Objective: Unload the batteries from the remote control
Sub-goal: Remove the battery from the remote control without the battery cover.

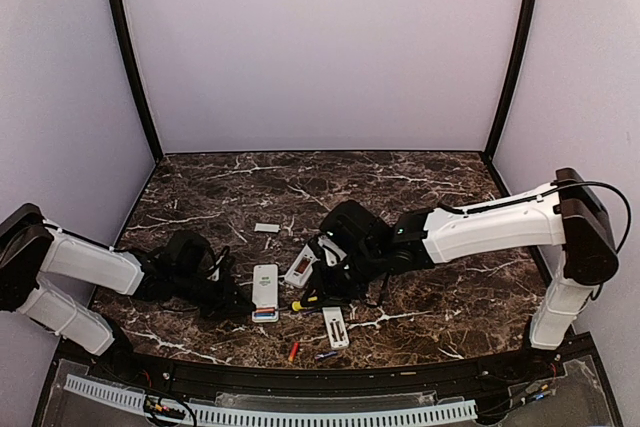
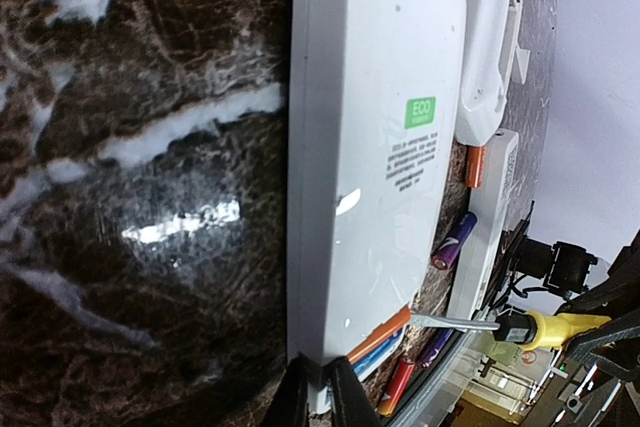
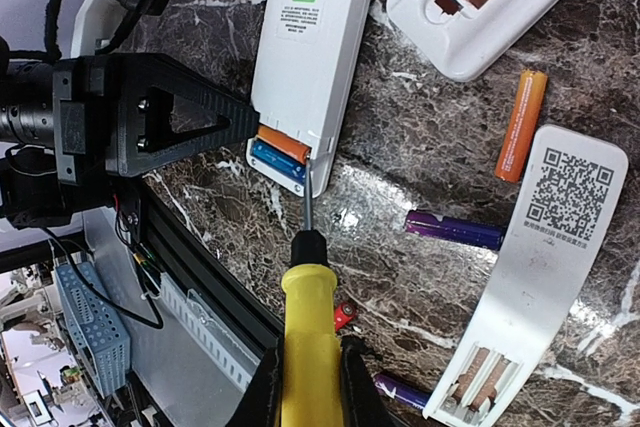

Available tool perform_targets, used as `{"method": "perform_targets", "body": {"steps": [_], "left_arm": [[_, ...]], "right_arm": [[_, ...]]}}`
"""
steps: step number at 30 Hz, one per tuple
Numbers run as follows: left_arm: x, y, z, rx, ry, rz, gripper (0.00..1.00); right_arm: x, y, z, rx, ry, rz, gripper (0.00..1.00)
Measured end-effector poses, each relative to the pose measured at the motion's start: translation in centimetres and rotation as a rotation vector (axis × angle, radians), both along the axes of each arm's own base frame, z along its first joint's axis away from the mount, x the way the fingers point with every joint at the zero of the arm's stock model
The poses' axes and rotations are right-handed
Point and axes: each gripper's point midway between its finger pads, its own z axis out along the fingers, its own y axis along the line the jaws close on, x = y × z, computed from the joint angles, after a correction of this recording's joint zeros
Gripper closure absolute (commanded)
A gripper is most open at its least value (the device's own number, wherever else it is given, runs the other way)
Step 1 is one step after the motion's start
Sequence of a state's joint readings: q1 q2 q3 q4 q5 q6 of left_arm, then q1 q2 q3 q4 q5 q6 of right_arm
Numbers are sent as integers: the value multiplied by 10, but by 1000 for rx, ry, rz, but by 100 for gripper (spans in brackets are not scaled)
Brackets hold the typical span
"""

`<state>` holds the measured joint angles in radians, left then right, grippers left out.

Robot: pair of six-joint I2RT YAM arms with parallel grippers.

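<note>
The batteries (image 2: 380, 335) are sitting in two places. An orange cell (image 3: 283, 143) and a blue cell (image 3: 277, 161) are lying side by side in the open compartment at the near end of the remote control (image 3: 315, 47). This remote is lying back-up on the dark marble table (image 1: 420, 177), close to the near edge and left of centre. Four more cells are lying loose on the table to its right. They are an orange one (image 3: 522, 125), a purple one (image 3: 455, 230), a small red one (image 3: 343, 315) and another purple one (image 3: 400, 390) nearest the table's edge.

The left gripper (image 2: 320, 402) is reaching in from the left, its jaws standing narrow and pinching the edge of the remote control at its open end. The right gripper (image 3: 310, 387) is clamping the yellow handle of a screwdriver (image 3: 310, 327). The screwdriver's metal tip is touching the rim of the compartment, right beside the orange cell.

A second remote (image 3: 480, 7) is lying just beyond, its open compartment showing a brown inner floor. A third remote (image 3: 545, 277), bearing a square code label, is lying to the right among the loose cells, with its own compartment open at the near end. A small white cover plate (image 1: 266, 228) is lying farther back on the table, apart from everything else.
</note>
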<state>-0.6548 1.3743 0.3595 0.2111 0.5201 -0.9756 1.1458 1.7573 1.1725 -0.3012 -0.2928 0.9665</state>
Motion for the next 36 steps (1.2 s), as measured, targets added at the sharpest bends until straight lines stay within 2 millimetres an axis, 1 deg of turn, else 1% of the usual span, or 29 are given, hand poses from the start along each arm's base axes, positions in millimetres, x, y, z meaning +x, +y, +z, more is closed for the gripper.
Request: {"method": "perform_targets", "body": {"steps": [11,19,27,36], "left_arm": [[0,-1,0,-5,3,-4,94],[-1,-2,0,-10,4,-8,95],[-1,-2,1,-14,7,-10,98],[-1,-2,1,-19,13,-8,100]], "right_arm": [[2,-2,2,-21,-12,-3,100],[4,1,0,-31,-23,4,100],[4,2,0,-32,-27,13,100],[3,0,-3,32,-34,31,100]]}}
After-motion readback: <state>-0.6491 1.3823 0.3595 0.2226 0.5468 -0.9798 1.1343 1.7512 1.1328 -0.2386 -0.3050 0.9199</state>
